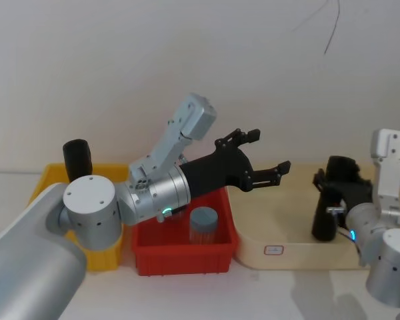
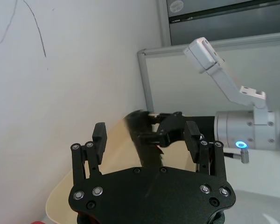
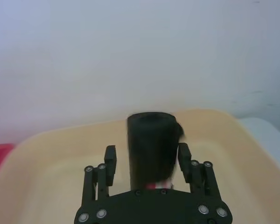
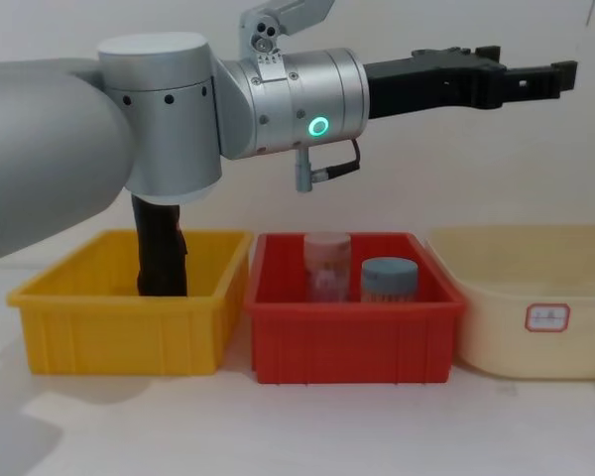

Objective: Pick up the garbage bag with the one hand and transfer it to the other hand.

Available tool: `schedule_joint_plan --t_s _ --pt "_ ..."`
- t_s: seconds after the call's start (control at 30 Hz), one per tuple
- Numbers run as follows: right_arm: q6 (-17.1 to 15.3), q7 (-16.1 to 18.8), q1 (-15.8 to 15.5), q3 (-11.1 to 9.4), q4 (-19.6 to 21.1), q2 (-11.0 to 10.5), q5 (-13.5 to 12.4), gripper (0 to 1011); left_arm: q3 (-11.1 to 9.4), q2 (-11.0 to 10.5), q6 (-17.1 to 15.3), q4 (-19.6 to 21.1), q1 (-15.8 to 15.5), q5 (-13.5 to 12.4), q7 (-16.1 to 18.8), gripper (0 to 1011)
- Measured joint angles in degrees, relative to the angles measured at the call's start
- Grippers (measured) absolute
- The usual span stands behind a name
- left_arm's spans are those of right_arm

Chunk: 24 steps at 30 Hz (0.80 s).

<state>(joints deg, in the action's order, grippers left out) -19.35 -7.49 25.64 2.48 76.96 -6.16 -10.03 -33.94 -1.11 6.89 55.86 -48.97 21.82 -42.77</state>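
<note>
Head view: left gripper (image 1: 272,149) held high, jaws spread, empty, reaching toward the right arm.
Right gripper (image 3: 147,155): straddles the garbage bag (image 1: 322,220), which is upright over the beige tray (image 1: 280,233); now letting it go.
Progress: handover done, release underway.
Spare: another black roll (image 4: 161,253) stands in the yellow bin (image 4: 119,332).

Behind the work we see a plain white wall (image 1: 120,67), with a thin dark line (image 1: 332,30) near its top. The table (image 4: 278,426) is white and carries soft shadows. Elsewhere in the room are a grey-framed pale panel (image 2: 143,79) and a dark grey unit (image 2: 233,14).
</note>
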Motion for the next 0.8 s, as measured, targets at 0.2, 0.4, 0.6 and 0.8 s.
schedule_joint_plan --t_s 0.2,0.4,0.6,0.8 --pt "-0.6 -3.4 2.3 -1.5 -3.0 -0.3 1.6 921 0.9 -1.3 0.0 2.7 1.7 0.3 1.9 1000" --pt "-0.7 -7.2 4.4 -2.2 -5.2 -0.7 4.1 1000 2.2 -3.2 -0.2 6.3 4.0 0.5 4.4 1000" --pt "0.1 -10.0 5.6 -1.6 -5.4 -1.4 7.1 1000 4.0 -5.6 -0.6 11.3 7.2 0.6 8.1 1000" --pt "0.7 -10.5 5.6 -0.4 -4.2 -1.8 9.1 1000 6.1 -8.2 -1.2 16.3 10.8 0.4 11.9 1000"
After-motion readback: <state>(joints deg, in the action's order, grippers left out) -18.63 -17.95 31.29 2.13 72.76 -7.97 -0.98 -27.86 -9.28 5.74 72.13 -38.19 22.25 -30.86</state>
